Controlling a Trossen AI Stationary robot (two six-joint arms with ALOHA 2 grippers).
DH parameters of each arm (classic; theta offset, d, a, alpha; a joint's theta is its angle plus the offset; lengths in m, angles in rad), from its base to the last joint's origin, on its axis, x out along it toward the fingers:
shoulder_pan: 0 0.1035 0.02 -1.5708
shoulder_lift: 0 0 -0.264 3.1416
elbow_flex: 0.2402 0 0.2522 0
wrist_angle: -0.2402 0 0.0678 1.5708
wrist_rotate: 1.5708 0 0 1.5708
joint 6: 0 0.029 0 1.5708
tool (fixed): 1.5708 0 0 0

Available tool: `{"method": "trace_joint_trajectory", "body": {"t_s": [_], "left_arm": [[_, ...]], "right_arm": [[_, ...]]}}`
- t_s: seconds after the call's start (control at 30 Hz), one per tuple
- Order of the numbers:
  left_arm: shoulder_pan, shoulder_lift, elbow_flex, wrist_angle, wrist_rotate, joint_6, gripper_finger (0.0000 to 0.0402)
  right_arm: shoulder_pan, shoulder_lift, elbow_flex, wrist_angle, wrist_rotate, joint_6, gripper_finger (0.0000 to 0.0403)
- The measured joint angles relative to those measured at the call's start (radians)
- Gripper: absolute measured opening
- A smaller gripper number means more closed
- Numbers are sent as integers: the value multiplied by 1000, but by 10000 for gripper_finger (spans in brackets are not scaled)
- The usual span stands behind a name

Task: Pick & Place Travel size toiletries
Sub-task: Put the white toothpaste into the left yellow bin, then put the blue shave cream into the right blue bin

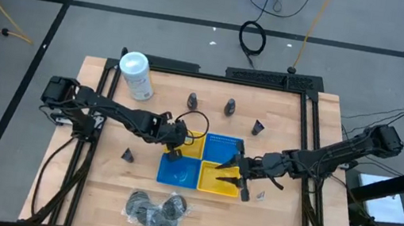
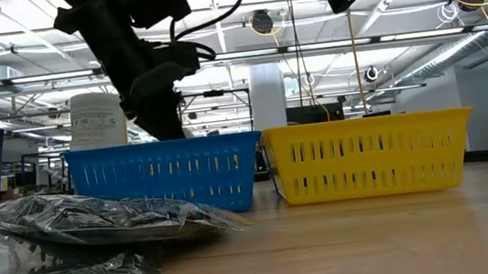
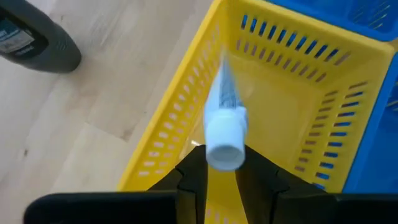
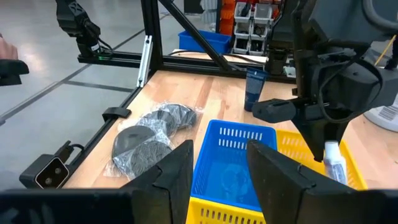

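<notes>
Place step: left gripper [image 3: 222, 160] is pinching a small pale tube [image 3: 224, 121] right above the yellow basket [image 3: 165, 124], so next I'd just part the fingers and drop it inside; right gripper [image 4: 219, 158] waits nearby, spread and empty.

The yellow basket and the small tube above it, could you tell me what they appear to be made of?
The yellow basket looks like moulded plastic: uniform colour, slotted walls, a slight sheen. The small tube between the left gripper's fingers seems soft translucent plastic with a white, likely rigid cap; its contents cannot be told.
</notes>
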Motion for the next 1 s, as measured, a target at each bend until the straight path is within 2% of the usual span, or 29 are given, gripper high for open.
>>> {"method": "trace_joint_trajectory", "body": {"t_s": [0.33, 0.73, 0.87, 1.0], "left_arm": [[0, -2, 0, -10, -27, 28, 76], [-6, -71, 1, -59, -26, 48, 80], [-26, -108, 1, -97, 51, 46, 98], [-55, -150, 1, -146, 137, -14, 135]], "right_arm": [[0, 0, 0, -3, 0, 0, 141], [0, 0, -19, -1, 0, 0, 141], [0, 0, -19, 6, 0, 0, 141], [0, 0, -19, 6, 0, 0, 141]]}}
